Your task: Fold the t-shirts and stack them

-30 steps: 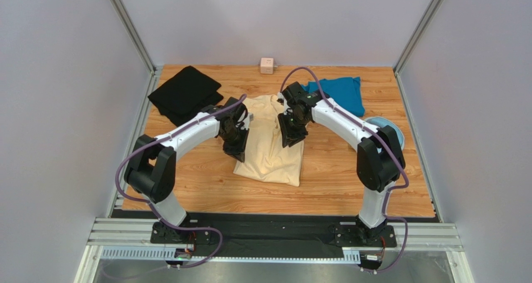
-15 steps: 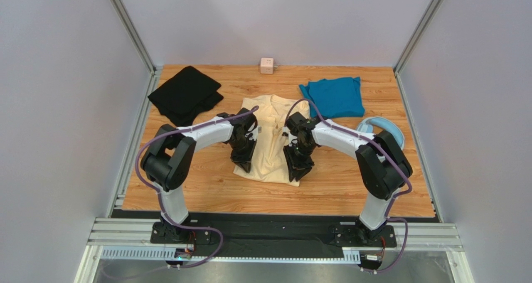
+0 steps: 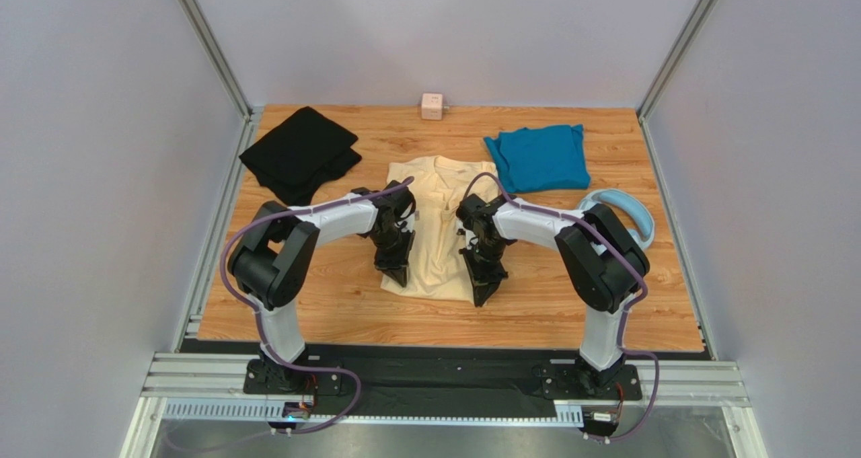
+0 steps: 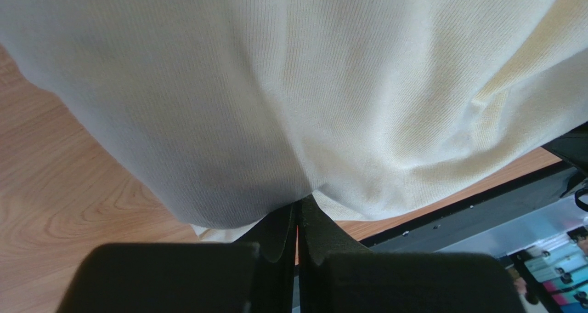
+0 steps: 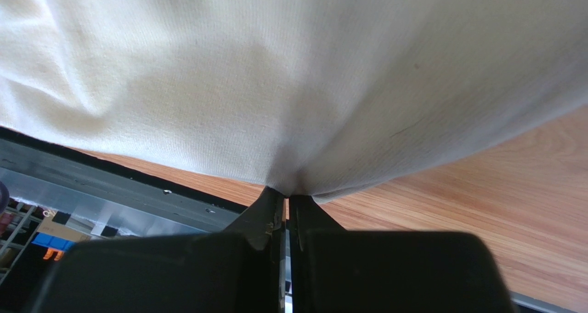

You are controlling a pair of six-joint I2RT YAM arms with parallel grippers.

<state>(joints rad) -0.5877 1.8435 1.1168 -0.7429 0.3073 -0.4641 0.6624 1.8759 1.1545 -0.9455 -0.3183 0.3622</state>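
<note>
Cream t-shirt [image 3: 437, 221], near hem pinched by left gripper [image 4: 297, 220] and right gripper [image 5: 287, 206].

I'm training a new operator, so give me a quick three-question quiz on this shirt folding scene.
1. True or false: the left gripper and right gripper both pinch the cream shirt.
2. Which shirt lies far right? A black, B teal, C cream.
3. What sits at the far edge of the table?
Key: 1 true; 2 B, the teal shirt; 3 the pink cube.
</note>
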